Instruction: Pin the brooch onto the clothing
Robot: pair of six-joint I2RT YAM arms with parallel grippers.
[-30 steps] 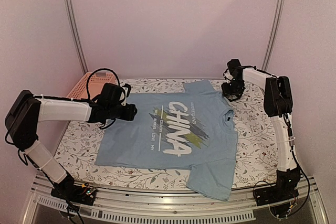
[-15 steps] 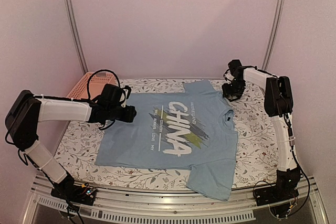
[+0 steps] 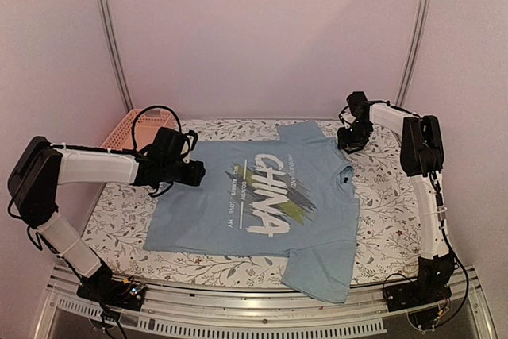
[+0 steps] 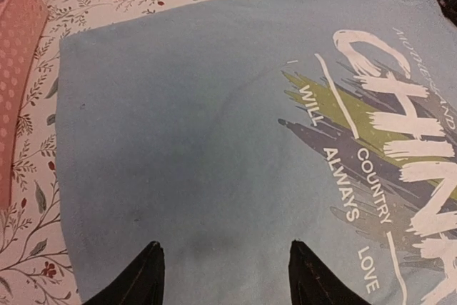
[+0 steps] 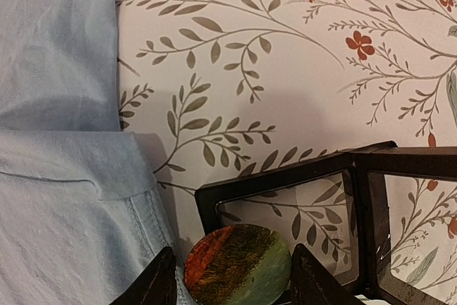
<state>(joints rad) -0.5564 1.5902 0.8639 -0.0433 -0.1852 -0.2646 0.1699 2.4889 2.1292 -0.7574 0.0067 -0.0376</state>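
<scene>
Brooch (image 5: 238,266), a small round piece, orange on one side and greenish on the other, sits at the far right of the surface (image 3: 119,220), resting on the edge of an open black hinged case (image 5: 278,176) just beside the shirt's sleeve. The right end effector (image 5: 233,280) is down over it with a finger on either side. One finger looks to touch the rim and the other stands a sliver off, so I cannot tell whether it is truly pinched. The light blue T-shirt (image 3: 214,220) lies flat, its white "CHINA" lettering facing up. The left end effector (image 4: 225,276) hangs over the shirt's plain blue part beside the lettering, fingers spread with nothing between them. A pink basket (image 3: 127,129) stands at the far left corner.
</scene>
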